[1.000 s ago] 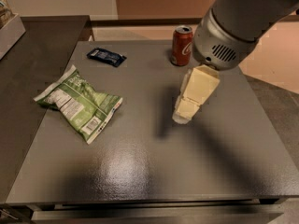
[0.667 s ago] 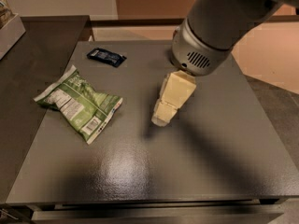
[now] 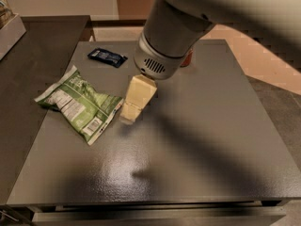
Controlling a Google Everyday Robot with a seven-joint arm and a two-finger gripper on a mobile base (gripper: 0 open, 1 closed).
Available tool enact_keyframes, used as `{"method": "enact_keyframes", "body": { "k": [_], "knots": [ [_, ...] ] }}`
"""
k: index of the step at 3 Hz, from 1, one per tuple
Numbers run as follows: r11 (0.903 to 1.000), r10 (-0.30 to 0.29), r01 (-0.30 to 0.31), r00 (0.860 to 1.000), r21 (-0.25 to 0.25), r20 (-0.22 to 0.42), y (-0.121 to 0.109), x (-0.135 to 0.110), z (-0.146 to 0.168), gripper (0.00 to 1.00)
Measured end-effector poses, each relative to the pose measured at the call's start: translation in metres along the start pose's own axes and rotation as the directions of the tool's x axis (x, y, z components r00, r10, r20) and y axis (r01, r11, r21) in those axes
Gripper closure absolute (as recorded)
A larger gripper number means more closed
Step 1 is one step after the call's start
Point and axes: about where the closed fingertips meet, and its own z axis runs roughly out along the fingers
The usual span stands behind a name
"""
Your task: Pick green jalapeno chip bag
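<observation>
The green jalapeno chip bag (image 3: 81, 103) lies flat on the left part of the dark grey table (image 3: 197, 145), crinkled, with white text panels and a barcode facing up. My gripper (image 3: 130, 113) hangs from the big grey arm above the table, just right of the bag's right edge and close to it. It holds nothing that I can see.
A small dark blue packet (image 3: 107, 57) lies at the table's back left. A red soda can (image 3: 187, 60) at the back is mostly hidden behind my arm. A darker counter (image 3: 28, 46) adjoins the table on the left, with a tray edge (image 3: 10, 32) on it.
My arm and gripper have moved left across the table, from near the soda can to right beside the chip bag. The bag and packet have not moved.
</observation>
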Motion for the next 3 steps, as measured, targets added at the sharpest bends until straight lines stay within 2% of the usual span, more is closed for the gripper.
{"method": "enact_keyframes", "body": {
  "k": [2, 3],
  "knots": [
    [0.9996, -0.025, 0.024, 0.999, -0.017, -0.039, -0.001, -0.044, 0.040, 0.00],
    [0.9976, -0.053, 0.050, 0.997, -0.047, -0.058, 0.005, -0.064, 0.055, 0.00]
  ]
}}
